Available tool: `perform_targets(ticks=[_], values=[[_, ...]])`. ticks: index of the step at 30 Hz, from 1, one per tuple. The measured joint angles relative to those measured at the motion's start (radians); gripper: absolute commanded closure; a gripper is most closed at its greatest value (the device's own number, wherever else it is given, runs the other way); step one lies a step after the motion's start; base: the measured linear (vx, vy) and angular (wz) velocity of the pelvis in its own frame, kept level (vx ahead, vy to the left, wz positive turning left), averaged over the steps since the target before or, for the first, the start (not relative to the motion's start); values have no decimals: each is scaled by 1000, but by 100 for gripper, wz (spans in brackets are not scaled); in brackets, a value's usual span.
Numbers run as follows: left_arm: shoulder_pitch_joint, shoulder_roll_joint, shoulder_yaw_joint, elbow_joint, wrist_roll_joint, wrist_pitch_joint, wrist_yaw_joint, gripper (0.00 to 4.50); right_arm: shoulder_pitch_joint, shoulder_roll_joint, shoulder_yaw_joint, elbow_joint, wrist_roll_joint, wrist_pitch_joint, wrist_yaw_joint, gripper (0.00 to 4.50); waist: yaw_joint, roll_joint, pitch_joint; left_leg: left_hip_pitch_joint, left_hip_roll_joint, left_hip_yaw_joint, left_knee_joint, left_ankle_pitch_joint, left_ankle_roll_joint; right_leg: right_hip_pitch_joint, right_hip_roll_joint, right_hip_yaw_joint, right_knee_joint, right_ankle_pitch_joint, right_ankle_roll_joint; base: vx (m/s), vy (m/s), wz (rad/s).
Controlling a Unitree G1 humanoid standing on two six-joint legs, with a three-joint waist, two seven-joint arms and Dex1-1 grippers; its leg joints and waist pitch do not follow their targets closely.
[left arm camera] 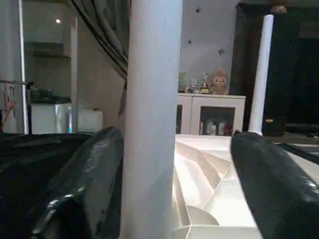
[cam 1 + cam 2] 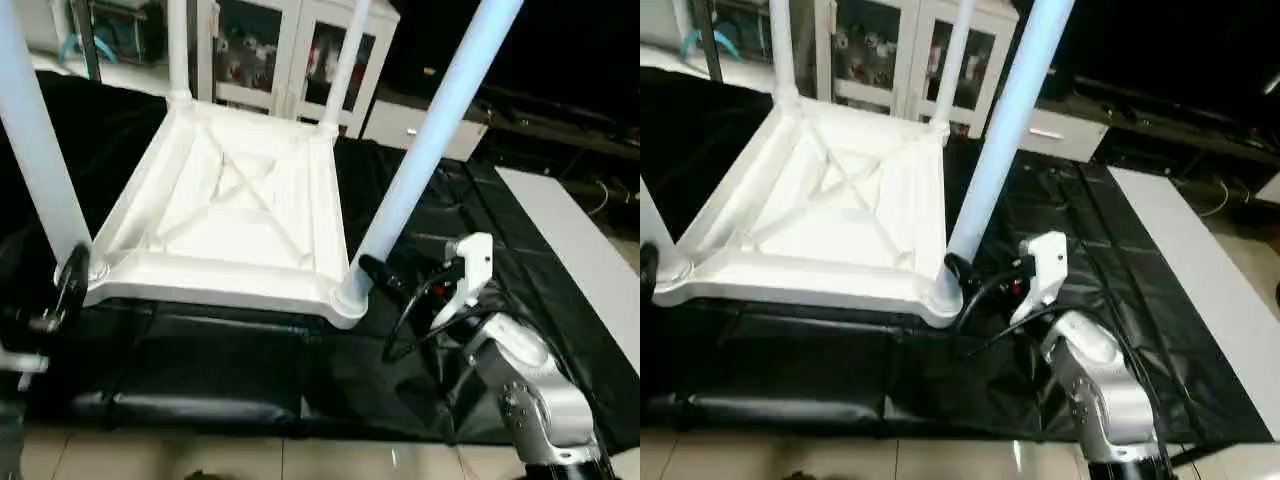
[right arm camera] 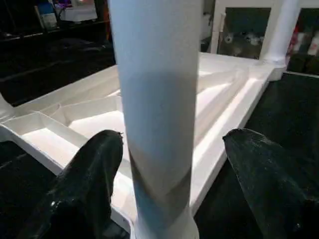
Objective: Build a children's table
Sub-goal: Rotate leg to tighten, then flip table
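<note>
Standing upside down: table top (image 2: 235, 215), white, ribbed underside up, on the black-covered surface (image 2: 200, 370); four white legs rise from its corner sockets.
Near right leg (image 2: 425, 150): upright in the near right socket, leaning slightly in the head views; it stands between the fingers of the right tool (image 3: 167, 186).
Right tool state: wide; both black fingers (image 3: 89, 179) stand clear of the leg on either side, no contact seen.
Near left leg (image 2: 35, 140): upright in the near left socket; it stands in the gap of the left tool (image 1: 172, 189).
Left tool state: wide; one finger (image 1: 87, 184) sits just beside the leg, the other well off it, nothing gripped.
Far legs: far left leg (image 2: 178, 45) and far right leg (image 2: 345, 65), both seated in the far corners.
In the way: right arm's black cable (image 2: 415, 300) loops over the surface just beside the near right socket.
Around: white cabinet with glass doors (image 2: 290, 45) behind the surface; pale board (image 2: 585, 250) off to the right; tiled floor (image 2: 200, 455) at the near edge.
</note>
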Motion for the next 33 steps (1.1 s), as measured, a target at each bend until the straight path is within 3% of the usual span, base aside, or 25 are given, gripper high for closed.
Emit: perform_targets(ticks=[6,11,15,18,30,33], values=[[-133,92,9,146,46,62,54,8,12,11,-3,-1,7,-2,-4,85,0,15,4,1,0,-1,0,0,0,1,0,0,1,0,0,0,0,0],[-206,137,37,217,46,75,63,8,56,-6,2,-13,30,-1,40,85,2,23,6,1,0,-1,0,0,0,1,0,0,3,2,-2,0,0,0],[-254,160,39,242,-5,98,28,8,89,-48,4,-35,50,7,104,85,12,23,7,1,0,0,0,0,0,1,1,0,5,1,-3,0,0,0],[-295,161,-9,244,-32,118,-34,8,94,-76,7,-44,68,16,147,85,25,26,9,2,0,1,0,0,-1,0,1,1,5,1,-5,0,0,0],[-377,155,-86,305,46,115,-5,8,124,-84,22,-82,73,27,162,85,34,31,12,7,0,0,0,0,-1,4,0,1,7,0,-3,0,0,0],[-385,152,-91,304,47,125,7,46,124,-84,22,-82,72,37,159,85,32,31,12,7,0,0,0,0,-1,4,0,1,6,0,-3,0,0,0]])
